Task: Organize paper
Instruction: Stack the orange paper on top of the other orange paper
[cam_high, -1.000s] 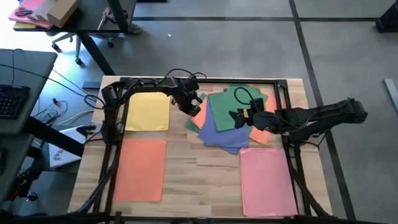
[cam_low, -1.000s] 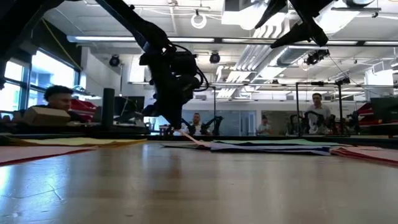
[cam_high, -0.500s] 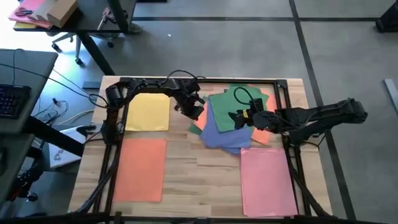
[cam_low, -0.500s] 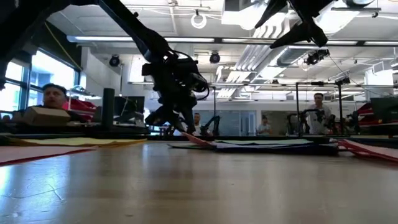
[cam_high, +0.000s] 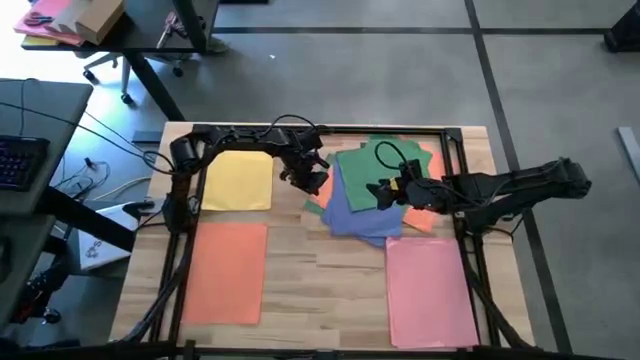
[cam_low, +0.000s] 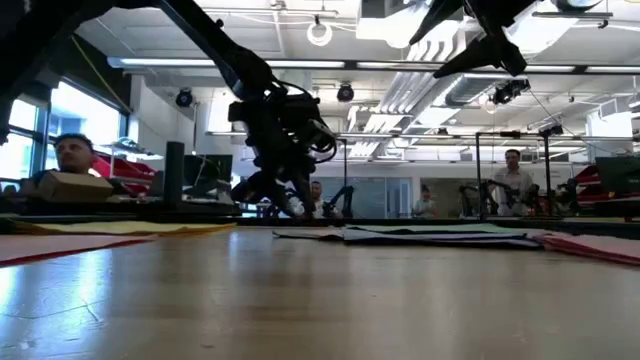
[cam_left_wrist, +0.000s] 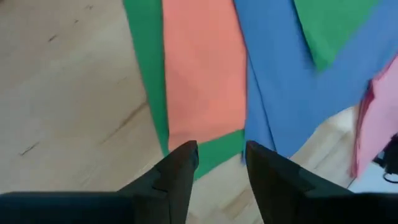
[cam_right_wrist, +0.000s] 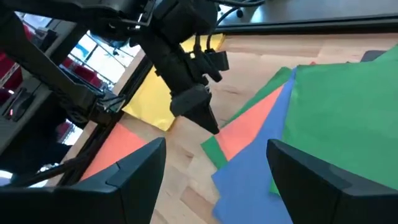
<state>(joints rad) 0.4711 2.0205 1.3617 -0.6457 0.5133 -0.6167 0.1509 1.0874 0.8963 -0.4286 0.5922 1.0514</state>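
Evidently the left gripper (cam_high: 318, 186), fingers slightly apart and empty, hovers over the mixed paper pile (cam_high: 375, 195) near the table's (cam_high: 300, 265) far edge, perhaps risking pinching several overlapping sheets together.

Pale wooden plank surface (cam_high: 310, 275), rectangular, framed by dark rails along its edges. Lying flat on it: yellow rectangular paper sheet (cam_high: 238, 180) at the far left; orange rectangular paper sheet (cam_high: 227, 272) just in front of the yellow one, at the near left; pink rectangular paper sheet (cam_high: 430, 291) at the near right. Toward the far middle and right, a loose overlapping heap: blue paper sheet (cam_high: 355, 205) across the middle, green paper sheet (cam_high: 365, 160) partly over it, orange-red paper sheet (cam_left_wrist: 202, 74) showing at the heap's left edge, with a green strip (cam_left_wrist: 146, 68) beside it against bare wood.
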